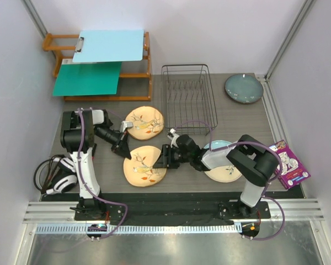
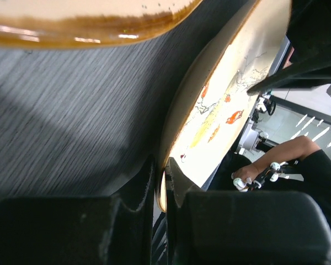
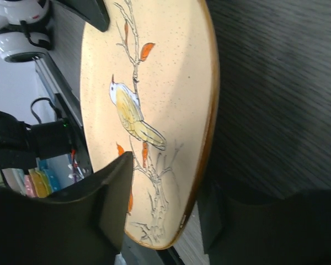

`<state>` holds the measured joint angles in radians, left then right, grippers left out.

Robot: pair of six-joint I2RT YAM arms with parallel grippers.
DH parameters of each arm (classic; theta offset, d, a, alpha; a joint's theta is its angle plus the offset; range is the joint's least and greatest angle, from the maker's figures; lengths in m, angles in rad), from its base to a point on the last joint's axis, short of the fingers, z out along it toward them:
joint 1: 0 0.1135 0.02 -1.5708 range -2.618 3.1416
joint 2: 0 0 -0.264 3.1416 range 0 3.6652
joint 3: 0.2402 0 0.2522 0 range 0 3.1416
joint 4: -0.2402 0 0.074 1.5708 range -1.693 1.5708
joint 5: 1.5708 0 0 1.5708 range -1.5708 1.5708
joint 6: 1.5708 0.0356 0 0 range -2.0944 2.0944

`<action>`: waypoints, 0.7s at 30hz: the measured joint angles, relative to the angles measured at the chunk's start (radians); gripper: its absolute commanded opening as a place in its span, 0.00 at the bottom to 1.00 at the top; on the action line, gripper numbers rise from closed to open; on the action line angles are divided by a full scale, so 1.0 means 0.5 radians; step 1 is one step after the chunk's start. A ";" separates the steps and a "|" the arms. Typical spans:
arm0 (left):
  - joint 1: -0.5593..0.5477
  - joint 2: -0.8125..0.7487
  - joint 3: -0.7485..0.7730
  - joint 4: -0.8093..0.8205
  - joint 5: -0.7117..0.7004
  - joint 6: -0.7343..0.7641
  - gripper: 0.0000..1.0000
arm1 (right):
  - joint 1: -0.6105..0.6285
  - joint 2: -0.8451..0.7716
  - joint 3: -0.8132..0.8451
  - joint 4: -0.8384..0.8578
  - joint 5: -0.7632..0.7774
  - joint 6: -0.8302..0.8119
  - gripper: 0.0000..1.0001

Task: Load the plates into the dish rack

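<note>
A tan-orange plate with a bird and branch [image 1: 145, 165] lies near the table's front. My left gripper [image 1: 123, 148] is shut on its left rim, and the left wrist view shows the rim [image 2: 220, 110] pinched between my fingers [image 2: 164, 182]. My right gripper [image 1: 164, 157] is open with its jaws straddling the plate's right rim [image 3: 154, 83], one finger over the face, one outside [image 3: 168, 204]. The second tan plate [image 1: 144, 122] lies just behind. The cream blue-banded plate [image 1: 223, 165] lies under my right arm. The dark teal plate [image 1: 244, 88] is at the back right. The black wire dish rack [image 1: 188, 102] stands empty.
An orange wooden rack with clipboards [image 1: 99, 61] stands at the back left. A purple booklet [image 1: 287, 163] lies at the right edge. Cables and a white device [image 1: 52, 174] lie at the left front. A metal rail [image 1: 171, 212] runs along the near edge.
</note>
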<state>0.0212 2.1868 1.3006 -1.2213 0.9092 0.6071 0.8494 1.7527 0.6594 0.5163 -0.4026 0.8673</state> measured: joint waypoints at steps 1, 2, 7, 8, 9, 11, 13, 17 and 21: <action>0.000 0.000 0.000 0.000 -0.001 0.002 0.00 | -0.001 0.000 0.009 -0.029 0.005 -0.011 0.38; 0.000 0.000 0.000 0.000 -0.003 0.005 0.00 | -0.002 0.000 0.017 -0.068 0.011 -0.031 0.30; 0.005 0.000 0.000 -0.020 -0.008 0.014 0.06 | -0.013 -0.006 0.018 -0.126 -0.007 -0.025 0.01; 0.012 -0.005 0.000 -0.053 -0.005 0.025 0.27 | -0.026 -0.012 0.021 -0.158 -0.001 -0.002 0.01; 0.014 -0.008 -0.002 -0.058 -0.003 0.032 0.38 | -0.029 -0.014 0.029 -0.170 -0.005 0.002 0.01; 0.008 -0.010 -0.011 -0.047 -0.002 0.039 0.73 | -0.029 -0.031 0.039 -0.186 -0.014 -0.038 0.01; 0.001 -0.026 -0.034 -0.076 0.072 0.017 0.85 | -0.018 -0.077 0.055 -0.230 -0.014 -0.144 0.01; 0.031 -0.194 -0.076 -0.132 0.140 0.042 0.99 | -0.014 -0.185 0.146 -0.539 -0.071 -0.389 0.01; 0.150 -0.394 -0.047 -0.134 0.129 0.099 0.99 | -0.050 -0.271 0.314 -0.896 -0.105 -0.617 0.01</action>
<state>0.0963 1.9900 1.2774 -1.2884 0.9737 0.6567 0.8242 1.6173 0.8162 0.0685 -0.4553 0.5587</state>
